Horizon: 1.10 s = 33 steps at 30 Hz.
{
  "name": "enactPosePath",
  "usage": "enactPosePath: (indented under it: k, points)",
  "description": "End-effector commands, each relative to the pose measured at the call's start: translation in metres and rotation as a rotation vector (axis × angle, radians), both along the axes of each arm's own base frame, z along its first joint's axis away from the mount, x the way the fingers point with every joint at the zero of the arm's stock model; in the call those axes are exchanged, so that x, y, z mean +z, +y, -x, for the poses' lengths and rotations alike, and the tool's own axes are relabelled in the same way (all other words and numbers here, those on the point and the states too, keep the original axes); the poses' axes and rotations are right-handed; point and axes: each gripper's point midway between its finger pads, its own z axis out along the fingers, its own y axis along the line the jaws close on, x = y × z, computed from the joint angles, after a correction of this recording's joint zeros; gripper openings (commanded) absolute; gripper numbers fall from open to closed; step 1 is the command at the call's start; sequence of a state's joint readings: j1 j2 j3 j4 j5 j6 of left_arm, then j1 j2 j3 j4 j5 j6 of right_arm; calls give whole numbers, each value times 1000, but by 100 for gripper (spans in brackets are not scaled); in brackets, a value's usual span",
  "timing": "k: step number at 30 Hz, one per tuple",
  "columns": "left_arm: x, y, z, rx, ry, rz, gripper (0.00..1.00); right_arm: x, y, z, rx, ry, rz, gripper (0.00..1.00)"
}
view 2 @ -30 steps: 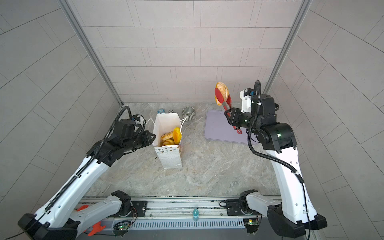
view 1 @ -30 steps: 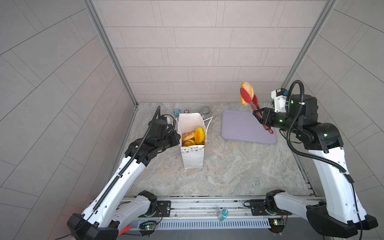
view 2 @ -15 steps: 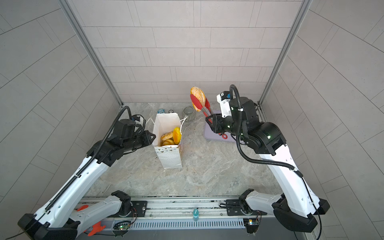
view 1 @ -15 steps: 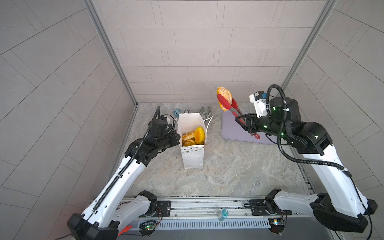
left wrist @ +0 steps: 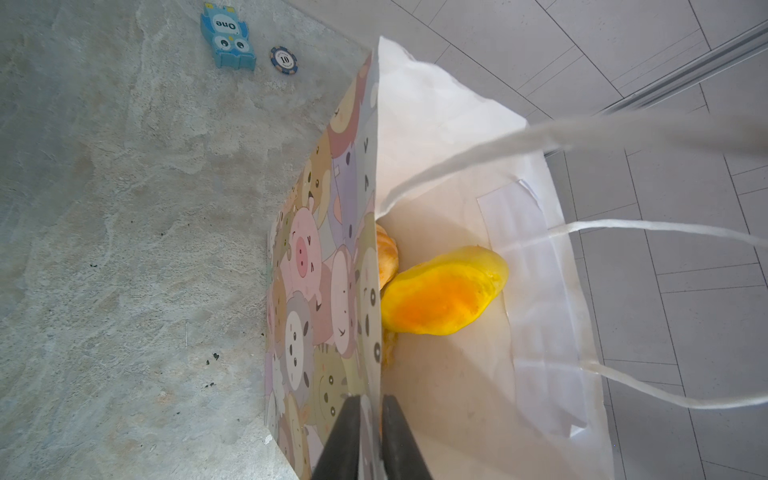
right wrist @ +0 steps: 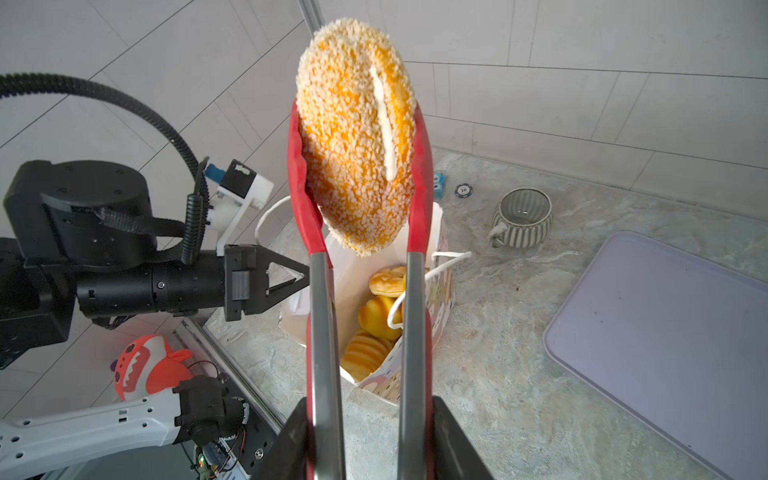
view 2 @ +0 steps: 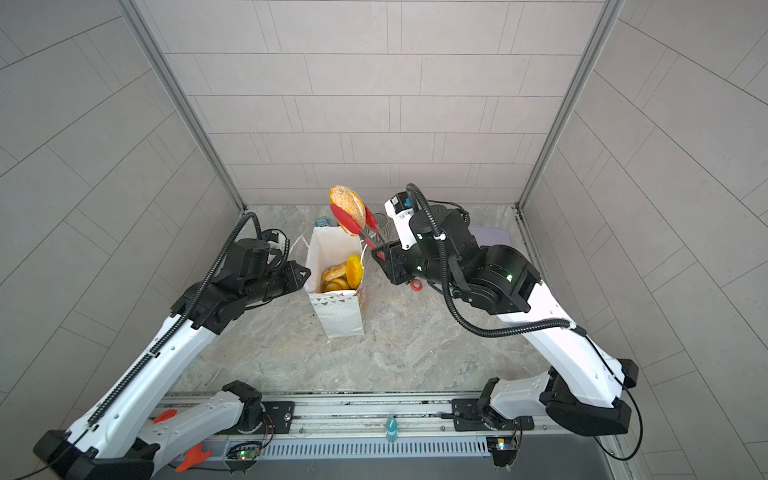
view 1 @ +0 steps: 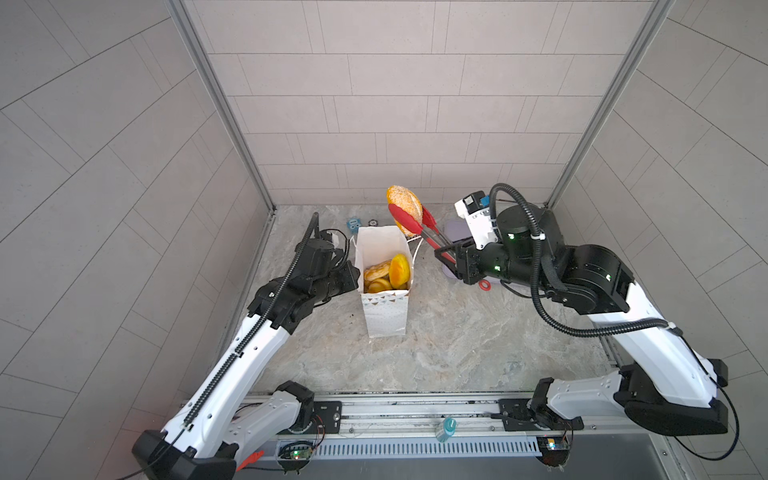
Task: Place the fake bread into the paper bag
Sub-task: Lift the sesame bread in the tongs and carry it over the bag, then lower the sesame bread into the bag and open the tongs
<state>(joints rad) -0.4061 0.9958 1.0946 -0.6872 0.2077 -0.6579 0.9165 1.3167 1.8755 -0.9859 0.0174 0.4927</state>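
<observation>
Holding golden sesame-speckled oval bun (right wrist: 355, 137) above the bag in red-tipped metal tongs (right wrist: 324, 332), my right gripper (right wrist: 370, 440) clamping them, left gripper (left wrist: 368, 415) pinching white paper bag (left wrist: 316, 270) rim; next lower, release.

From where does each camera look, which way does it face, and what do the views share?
Top views: high above the base rail, looking down toward the back wall; left arm and right arm show beside the paper bag.
Left wrist: on the left arm, looking along its fingers, which pinch the bag's wall.
Right wrist: on the right arm, looking along the tongs and sesame bun toward the bag; its fingers and the left gripper show.
Shared: every view shows bread inside the bag.
</observation>
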Motion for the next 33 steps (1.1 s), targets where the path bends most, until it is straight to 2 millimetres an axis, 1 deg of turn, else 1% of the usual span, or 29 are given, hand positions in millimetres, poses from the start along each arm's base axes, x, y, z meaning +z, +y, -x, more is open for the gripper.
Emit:
enactPosePath:
  k: [1, 8, 16, 21, 31, 33]
  points:
    - [5, 5, 2, 18, -14, 2, 17, 8, 11, -7, -41, -41, -16, 41]
    - [7, 5, 4, 16, -20, 4, 17, -19, 29, -10, -36, -4, 56, 42]
    - [5, 4, 5, 10, -15, 7, 15, -46, 41, -13, -40, 25, 119, 42]
    - [5, 5, 5, 13, -14, 7, 12, -62, 50, -13, -36, 46, 152, 43]
    - [5, 5, 6, 10, -16, 10, 12, -82, 53, -14, -43, 71, 185, 46]
    - [5, 5, 6, 10, -17, 10, 12, -85, 54, -14, -39, 76, 186, 48]
